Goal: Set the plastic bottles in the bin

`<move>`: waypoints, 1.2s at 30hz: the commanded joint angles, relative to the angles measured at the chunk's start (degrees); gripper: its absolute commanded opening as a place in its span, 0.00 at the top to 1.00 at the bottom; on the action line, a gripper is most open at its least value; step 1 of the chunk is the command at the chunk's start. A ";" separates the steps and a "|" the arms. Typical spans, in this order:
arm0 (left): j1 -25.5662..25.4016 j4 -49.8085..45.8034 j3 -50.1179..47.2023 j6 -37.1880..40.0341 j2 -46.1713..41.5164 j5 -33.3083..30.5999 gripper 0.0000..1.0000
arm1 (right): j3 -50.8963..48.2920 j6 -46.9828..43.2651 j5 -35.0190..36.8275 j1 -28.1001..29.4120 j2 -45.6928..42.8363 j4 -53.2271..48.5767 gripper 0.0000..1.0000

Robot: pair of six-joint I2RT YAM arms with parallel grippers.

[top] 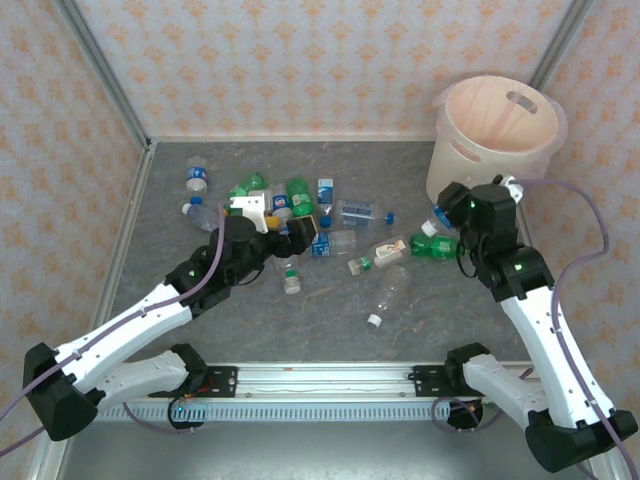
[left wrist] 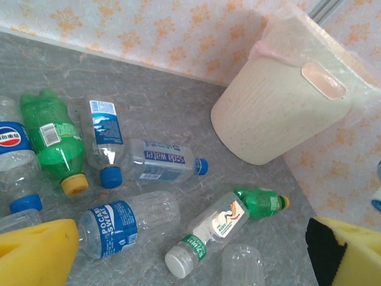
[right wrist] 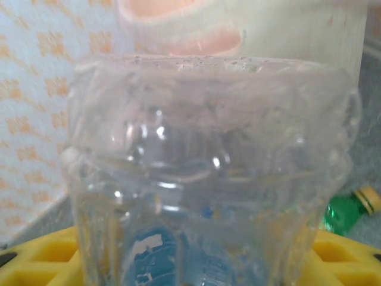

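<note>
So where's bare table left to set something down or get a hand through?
Bare: far strip between back wall and the bottles, left of the bin; near strip between the white cap and the rail. Crowded: mid-table, bottles packed around the left gripper. Right gripper holds a clear bottle by the bin.

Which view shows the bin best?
Top external: the bin shows its open mouth, rim and two slot handles. Left wrist shows its side wall and one handle; right wrist shows a blurred part behind the clear bottle.
</note>
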 commanded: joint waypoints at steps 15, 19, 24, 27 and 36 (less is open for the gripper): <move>-0.59 0.07 -0.79 1.50 -5.83 -0.29 0.01 | 35.15 -12.45 14.41 -9.50 25.09 5.17 0.40; -0.63 -0.20 -1.30 1.39 -7.00 -0.23 0.01 | 40.99 -11.61 13.86 -15.07 31.99 5.04 0.40; -0.61 -2.39 -1.27 2.36 -9.89 -2.33 0.01 | 45.95 -8.72 9.65 -21.43 39.32 4.27 0.41; -0.57 -3.47 -1.11 2.85 -11.30 -3.29 0.01 | 49.37 -7.99 8.58 -23.58 43.76 2.61 0.41; -0.59 -6.34 -1.36 3.33 -13.68 -4.43 0.01 | 55.40 -9.65 7.48 -24.82 53.07 -0.45 0.41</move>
